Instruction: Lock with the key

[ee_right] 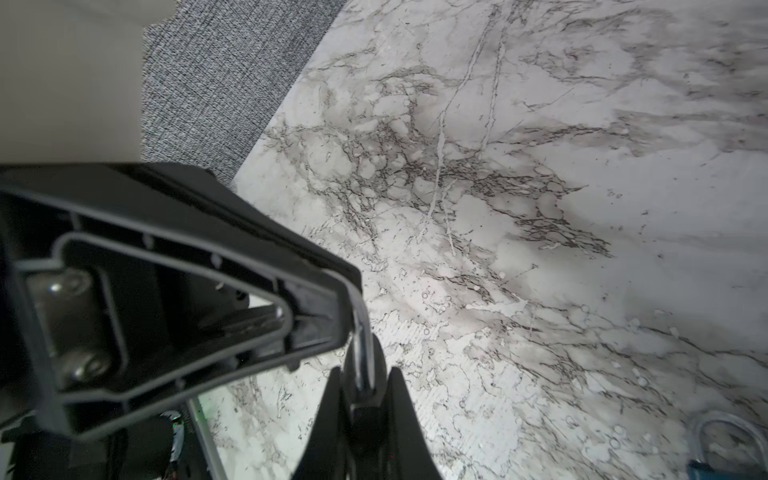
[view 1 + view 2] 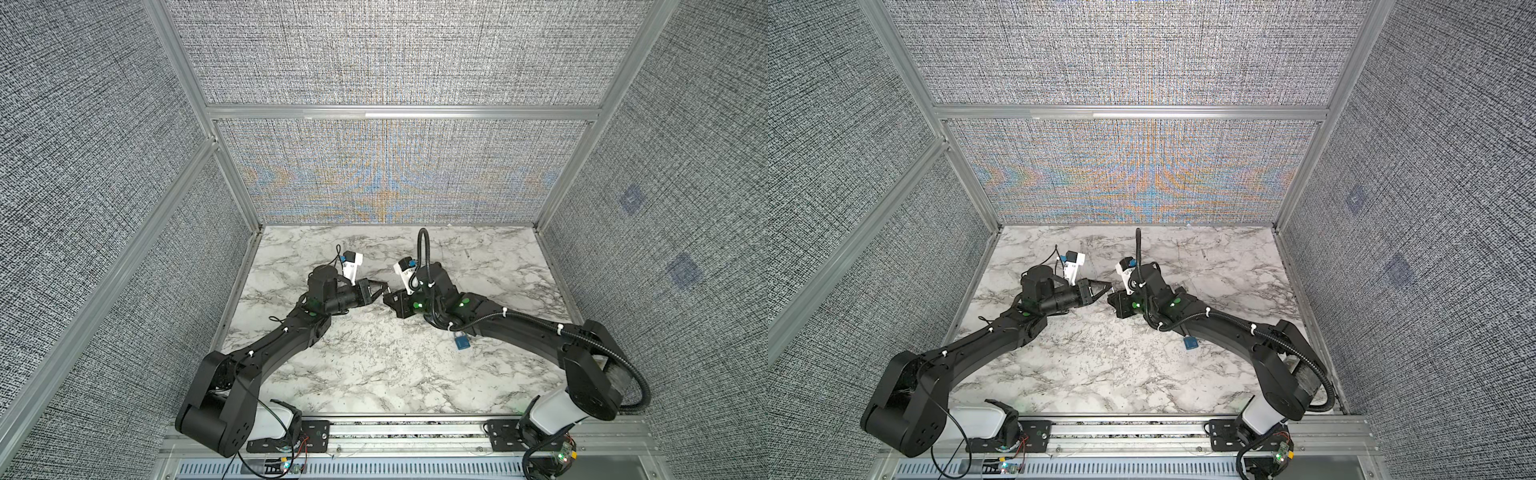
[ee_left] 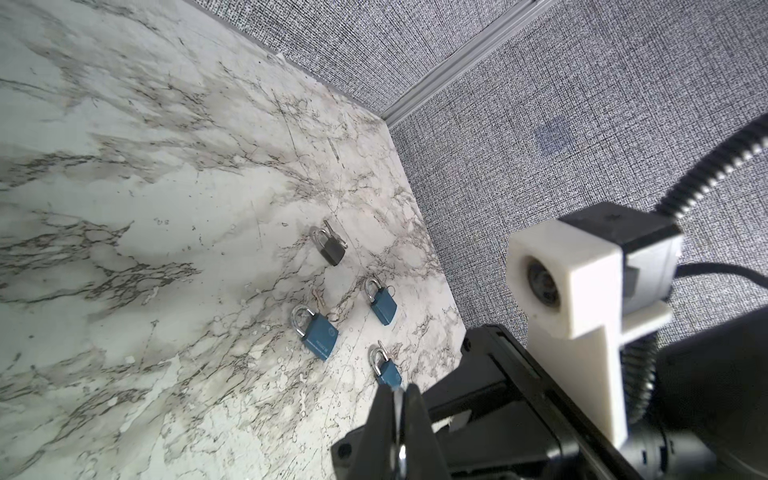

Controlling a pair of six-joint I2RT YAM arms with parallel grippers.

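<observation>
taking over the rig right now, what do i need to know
Left gripper: shut on the curved metal shackle of a padlock.
Right gripper: shut on the same padlock; the two meet above mid-table.
Padlocks: large blue padlock, small blue padlock, third blue padlock, dark padlock, all lying on the marble table, a fifth one held.
Done: that held padlock is off the table, apparently mid-handover.
To do: one gripper lets go, key inserted and turned.

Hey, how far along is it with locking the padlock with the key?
Done: a padlock is off the table, pinched between both grippers. In hand: left gripper and right gripper are both shut on it, apparently a handover. Left: the other padlocks lie on the table, clear of both grippers.
</observation>
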